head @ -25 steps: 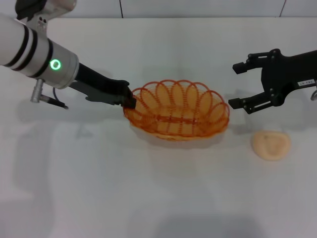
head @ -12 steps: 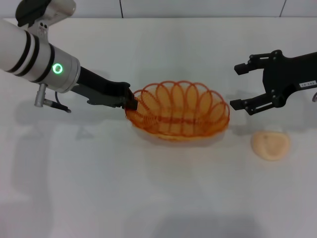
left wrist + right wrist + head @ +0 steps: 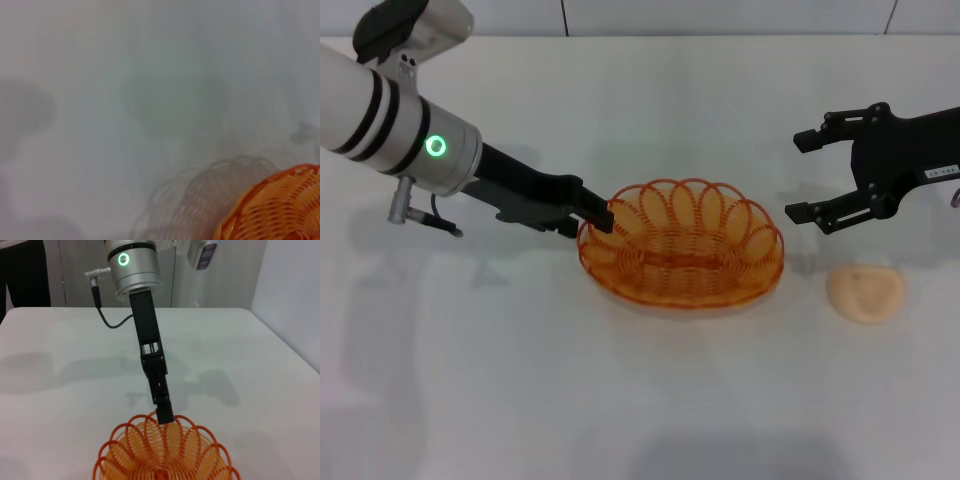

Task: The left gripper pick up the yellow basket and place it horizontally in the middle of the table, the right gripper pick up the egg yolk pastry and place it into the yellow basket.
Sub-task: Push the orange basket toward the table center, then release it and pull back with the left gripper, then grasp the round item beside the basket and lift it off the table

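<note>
The yellow basket [image 3: 682, 245] lies flat and lengthwise near the middle of the table [image 3: 640, 400]. My left gripper [image 3: 594, 222] is at the basket's left rim with its fingers spread around the rim. The basket's edge shows in the left wrist view [image 3: 280, 210]. The right wrist view shows the basket [image 3: 162, 457] and the left gripper [image 3: 164, 415] over its far rim. My right gripper [image 3: 793, 176] is open and empty, just right of the basket, above the table. The egg yolk pastry [image 3: 866, 292] lies on the table to the basket's right, below the right gripper.
The table's far edge meets a pale wall [image 3: 720, 15] at the back. Bare tabletop lies in front of the basket and to the left.
The left gripper lowered the tilted basket until it lies flat, shifting slightly right, and its fingers have spread at the rim. The right gripper and the pastry have not moved.
</note>
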You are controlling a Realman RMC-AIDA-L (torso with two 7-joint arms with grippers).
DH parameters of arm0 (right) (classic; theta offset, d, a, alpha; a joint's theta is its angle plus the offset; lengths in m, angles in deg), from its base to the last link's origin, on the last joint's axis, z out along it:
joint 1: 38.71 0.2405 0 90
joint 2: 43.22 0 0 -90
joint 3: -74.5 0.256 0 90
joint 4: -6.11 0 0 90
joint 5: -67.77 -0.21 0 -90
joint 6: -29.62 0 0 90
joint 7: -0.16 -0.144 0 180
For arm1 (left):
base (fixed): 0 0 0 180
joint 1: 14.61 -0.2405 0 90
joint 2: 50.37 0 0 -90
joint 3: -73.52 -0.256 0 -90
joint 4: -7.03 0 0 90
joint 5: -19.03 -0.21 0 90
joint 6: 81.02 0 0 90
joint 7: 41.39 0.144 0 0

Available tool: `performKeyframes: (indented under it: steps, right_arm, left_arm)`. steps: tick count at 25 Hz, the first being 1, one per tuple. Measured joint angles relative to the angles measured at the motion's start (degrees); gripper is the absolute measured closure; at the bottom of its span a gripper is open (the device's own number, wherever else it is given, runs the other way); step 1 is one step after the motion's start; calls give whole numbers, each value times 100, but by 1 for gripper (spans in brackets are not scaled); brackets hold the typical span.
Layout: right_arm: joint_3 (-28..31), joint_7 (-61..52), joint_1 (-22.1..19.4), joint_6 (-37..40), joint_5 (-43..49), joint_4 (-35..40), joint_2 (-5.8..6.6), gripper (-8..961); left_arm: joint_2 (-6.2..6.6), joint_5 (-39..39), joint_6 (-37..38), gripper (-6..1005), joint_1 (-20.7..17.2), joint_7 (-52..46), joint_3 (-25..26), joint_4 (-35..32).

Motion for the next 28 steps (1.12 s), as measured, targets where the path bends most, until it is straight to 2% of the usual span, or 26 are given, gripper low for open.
performKeyframes:
  steps: [4,9,12,15,18,22,25,28]
  right_arm:
    - [0,0,-4,0,3,3,0,84]
    - [5,-31,-9,0,6,-20,12,84]
    - [8,-54,-28,0,6,-24,3,84]
    - [17,-59,-113,2,-7,-8,-4,84]
    - [57,-61,-207,22,-40,16,-11,84]
    - [90,-64,-295,40,-59,20,-14,84]
    - [146,-107,-336,52,-64,25,-15,84]
    - [162,-144,-360,61,-81,25,-17,84]
  left_arm:
    - [49,-27,72,522,0,26,8,23]
    - [277,170,192,420,-136,246,74,-162]
    - [375,477,201,384,-413,653,201,-491]
    - [388,1049,200,362,-680,1609,561,-662]
    - [367,2067,279,317,-1089,2989,1023,-693]
    - [427,3191,608,258,-1576,4549,1167,-694]
    - [555,3372,956,200,-1724,5210,1166,-782]
    - [693,3098,1335,135,-1792,5650,1134,-900]
